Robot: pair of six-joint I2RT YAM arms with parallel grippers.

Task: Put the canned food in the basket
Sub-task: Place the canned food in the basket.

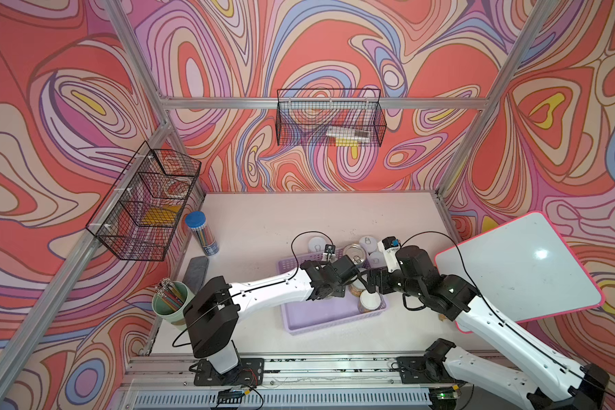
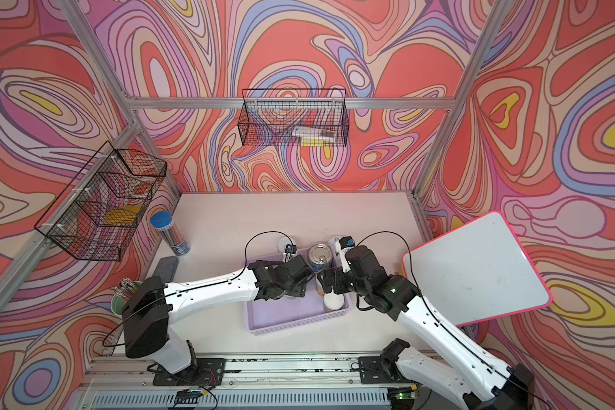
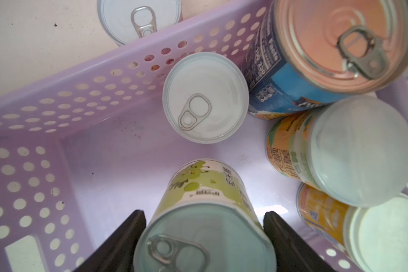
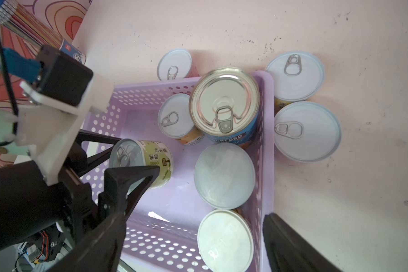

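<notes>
- While the left gripper (image 3: pixel 204 214) clamps the green-labelled can (image 3: pixel 205 186), the can's long axis runs out between the jaws, tilted toward bare basket (image 3: pixel 57 106) floor directly ahead.
- The right gripper (image 4: pixel 193 219) stands spread and empty, nearer the three cans (image 4: pixel 306 130) outside.
- Base contact with floor: hidden; cannot tell.

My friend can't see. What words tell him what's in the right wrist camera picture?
The left gripper holds a green-labelled can, tilted, inside the lilac basket. A big blue-labelled can and three small cans stand in it too. Three other cans stand outside on the table.
</notes>
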